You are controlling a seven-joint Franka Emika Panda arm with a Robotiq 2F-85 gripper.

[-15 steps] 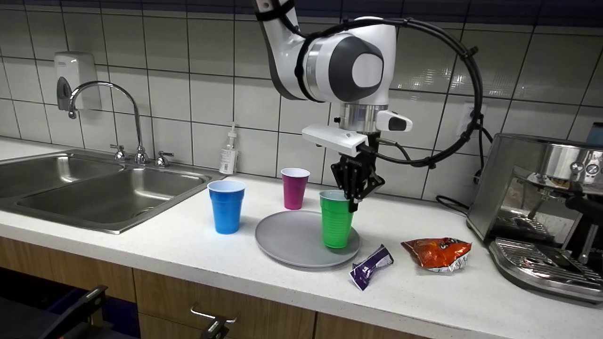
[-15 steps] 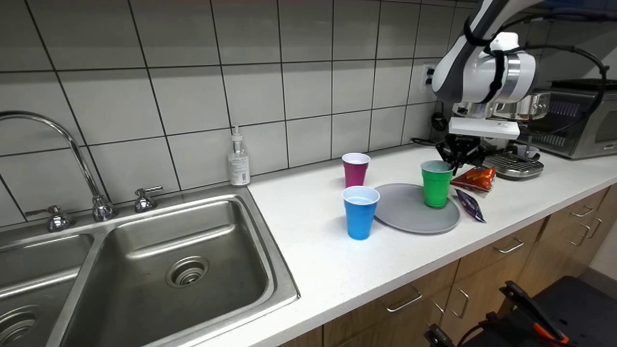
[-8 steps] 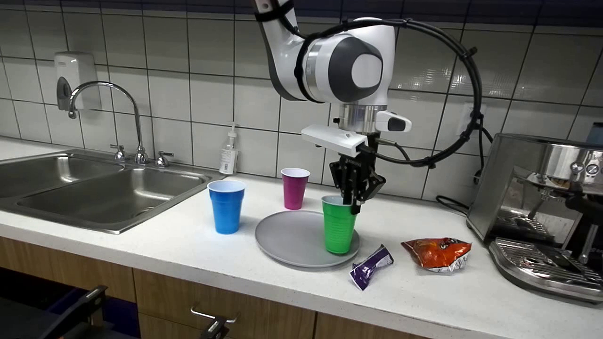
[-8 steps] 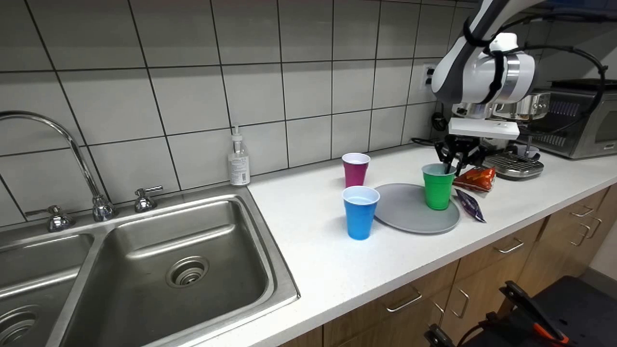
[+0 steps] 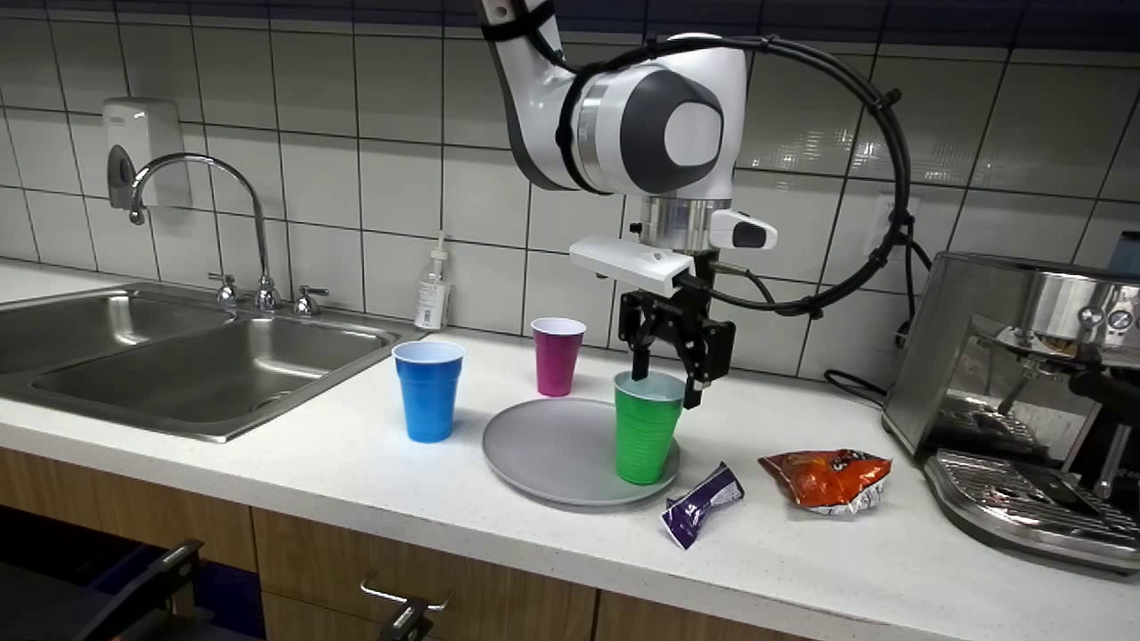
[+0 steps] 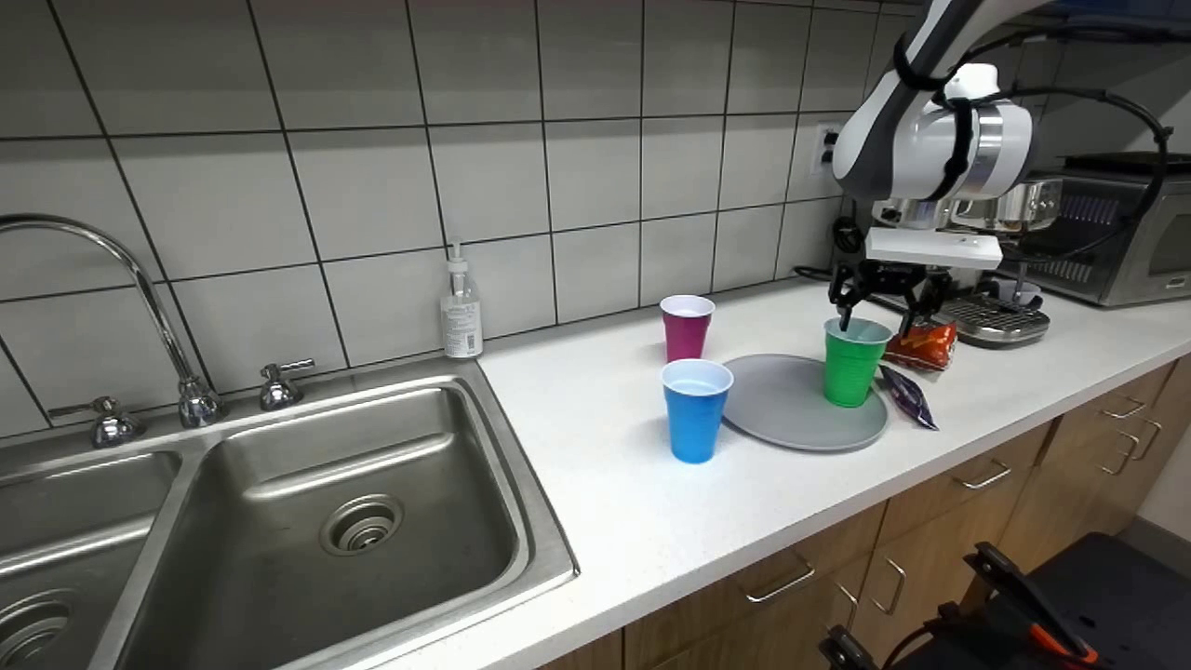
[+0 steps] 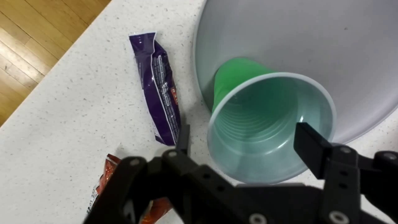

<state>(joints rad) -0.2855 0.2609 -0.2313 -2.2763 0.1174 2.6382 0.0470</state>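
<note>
Gripper (image 5: 666, 389): I point it down at the rim of the green cup (image 5: 643, 441).
Jaws: spread wide, gripping nothing.
Cup: right side of the grey plate (image 5: 543, 450).
Edges: purple packet (image 5: 704, 503) just off the plate's near-right edge; orange bag (image 5: 824, 476) farther right.

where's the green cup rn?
In both exterior views, the green cup is on the right side of the gray plate, with the open gripper at its rim and the purple packet just off the plate, to the right.

Green cup (image 5: 645, 436) is ribbed plastic w/ slight gloss – plate (image 5: 548, 450) smooth & matt – sink (image 6: 279, 558) satiny metal.
</note>
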